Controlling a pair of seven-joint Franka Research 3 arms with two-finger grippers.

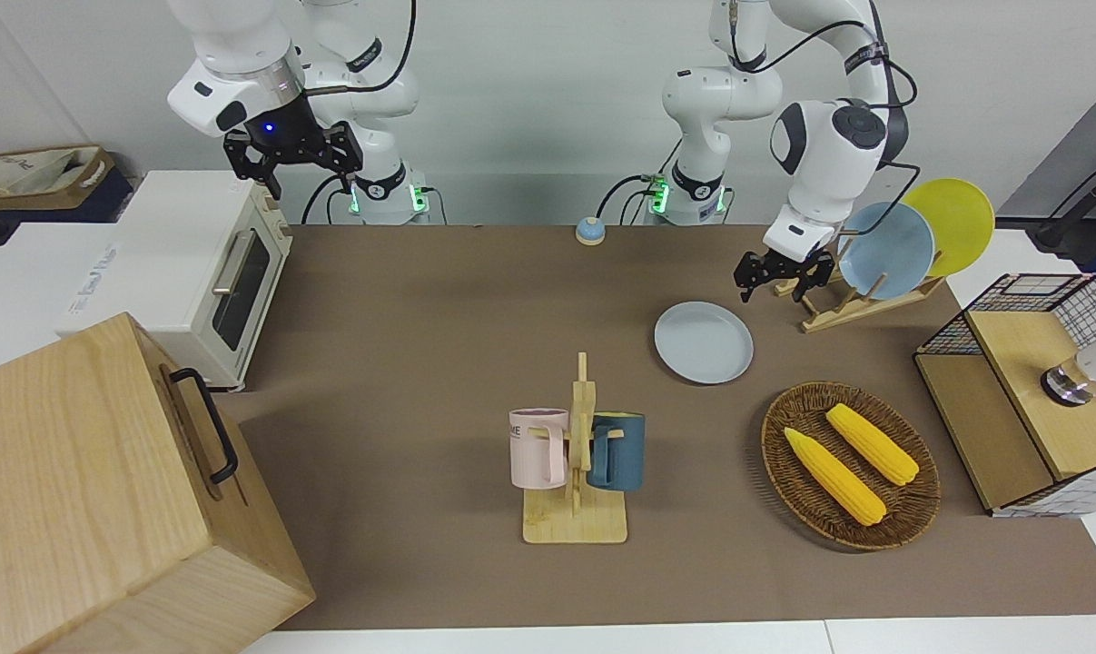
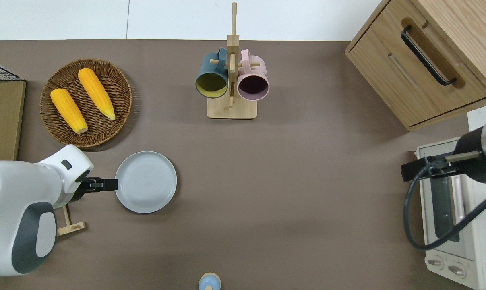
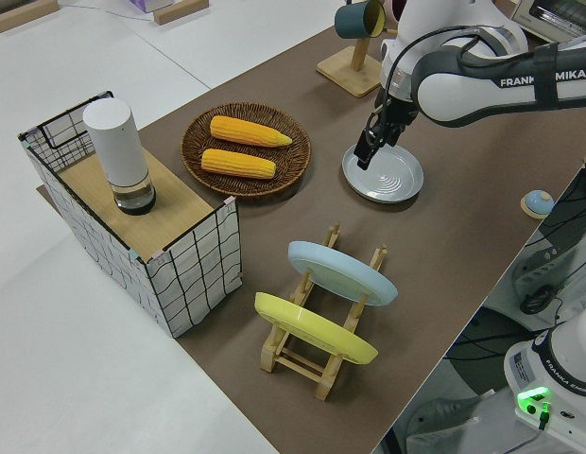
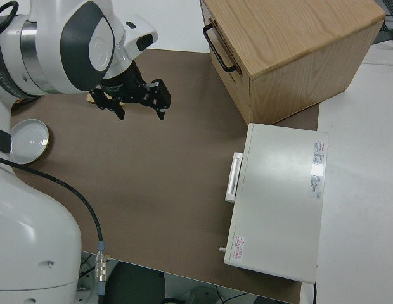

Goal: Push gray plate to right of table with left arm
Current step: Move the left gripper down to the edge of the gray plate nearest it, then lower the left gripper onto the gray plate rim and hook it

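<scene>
The gray plate (image 1: 703, 342) lies flat on the brown table (image 1: 420, 345), between the mug rack and the robots, toward the left arm's end. It also shows in the overhead view (image 2: 146, 181) and the left side view (image 3: 387, 177). My left gripper (image 1: 775, 283) hangs low with its fingers open and pointing down. In the overhead view it (image 2: 110, 185) is at the plate's rim on the side toward the left arm's end; it is higher up and does not touch the plate. My right gripper (image 4: 139, 109) is open and empty, and that arm is parked.
A wooden dish rack holds a sky-blue plate (image 1: 885, 250) and a yellow plate (image 1: 952, 225) beside the left gripper. A wicker basket (image 1: 769, 454) with two corn cobs, a mug rack (image 1: 577, 454), a small bell (image 1: 589, 231), a toaster oven (image 1: 212, 272) and a wooden drawer box (image 1: 103, 490) also stand on the table.
</scene>
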